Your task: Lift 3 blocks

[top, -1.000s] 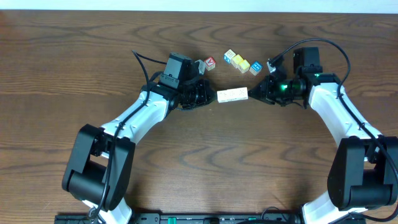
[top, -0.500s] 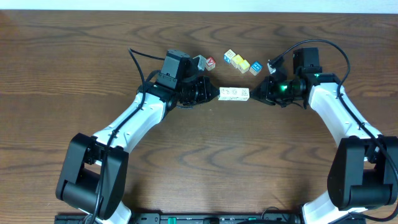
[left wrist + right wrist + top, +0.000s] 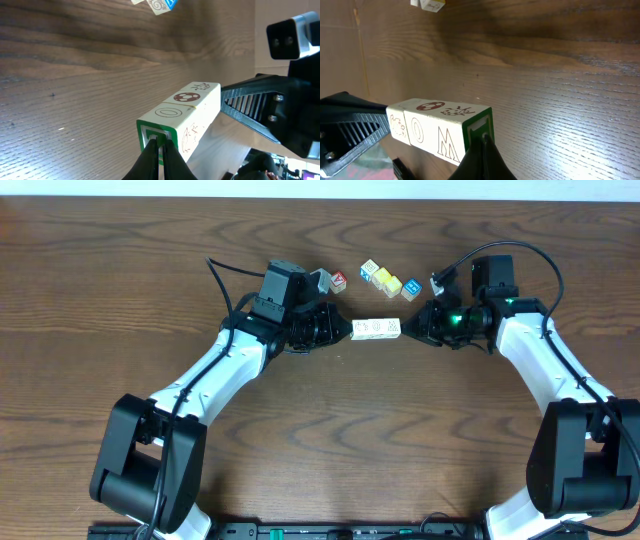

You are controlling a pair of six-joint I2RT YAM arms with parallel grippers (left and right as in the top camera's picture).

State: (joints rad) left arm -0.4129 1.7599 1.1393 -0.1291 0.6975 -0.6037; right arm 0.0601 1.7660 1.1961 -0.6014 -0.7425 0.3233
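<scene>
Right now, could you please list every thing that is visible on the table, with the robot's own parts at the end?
white blocks: three, cream with faint markings and green end faces, in one row mid-table, pressed end to end between both arms' fingers
coloured cubes: four, blue and yellow faces, in a diagonal line beyond the row
red-faced cube: one, white and red, beside the left wrist
table: one, dark brown wood
left arm: one, white and black
right arm: one, white and black
left fingers: shut, tips against one end of the row
right fingers: shut, tips against the other end
</scene>
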